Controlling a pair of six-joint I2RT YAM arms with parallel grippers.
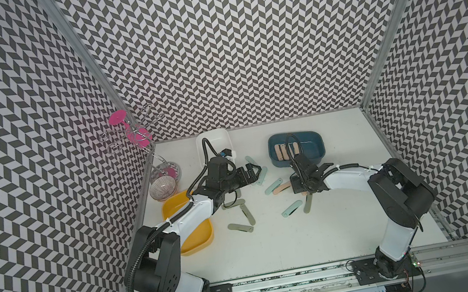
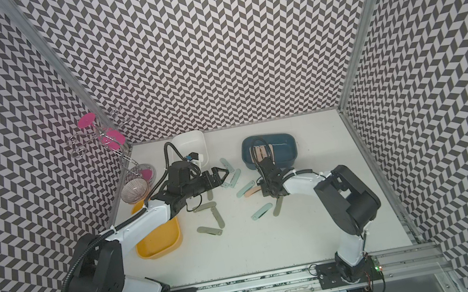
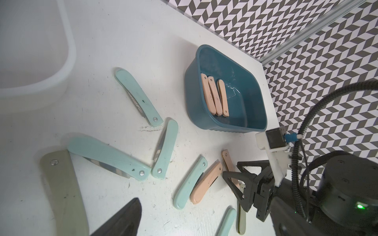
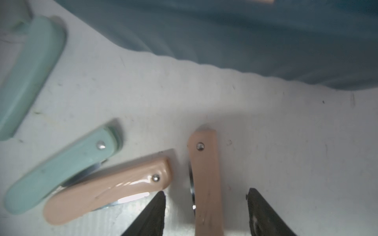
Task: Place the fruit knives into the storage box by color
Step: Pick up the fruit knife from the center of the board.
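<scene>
1. R gripper (image 4: 205,192) jaws part open, either side of a pink knife (image 4: 204,163) on table (image 4: 286,132), prob. not touching.
2. L gripper (image 1: 257,173) jaws wide, empty.
3. Three pink knives (image 3: 214,98) lie in blue box (image 3: 255,106).

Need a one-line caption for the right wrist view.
Right gripper with fingers open astride a peach-pink fruit knife on the table; second peach knife and mint knife alongside, blue storage box beyond.

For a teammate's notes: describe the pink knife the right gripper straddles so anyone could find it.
Start at the blue box, far right. Two pink knives lie loose before it. Yours sits between the right gripper's open jaws; the other touches a mint knife.
</scene>
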